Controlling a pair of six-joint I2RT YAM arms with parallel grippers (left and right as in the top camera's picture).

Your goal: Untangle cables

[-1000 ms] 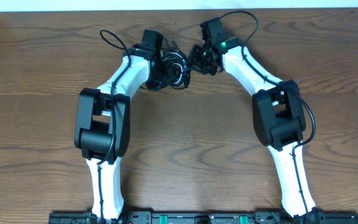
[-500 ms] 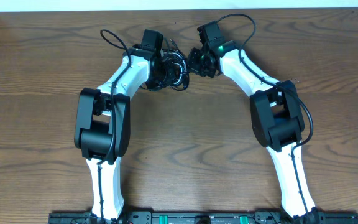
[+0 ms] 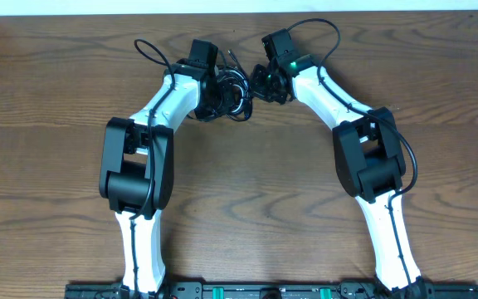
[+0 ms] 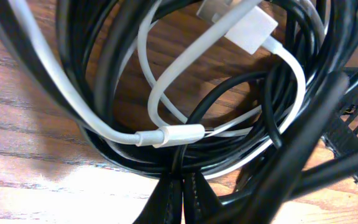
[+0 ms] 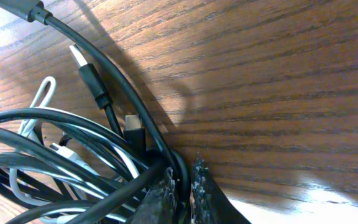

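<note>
Cables (image 3: 232,90) remain knotted at twelve o'clock. Your right gripper (image 5: 182,186) has edged toward nine o'clock and pinches them; your left gripper (image 4: 182,199) stays clamped on them. You can likely pull apart.

The cables (image 3: 237,90) lie in one tangled heap on the table (image 3: 247,191), near its far edge, with the left gripper (image 4: 182,202) at their left side and the right gripper (image 5: 182,194) at their right
</note>
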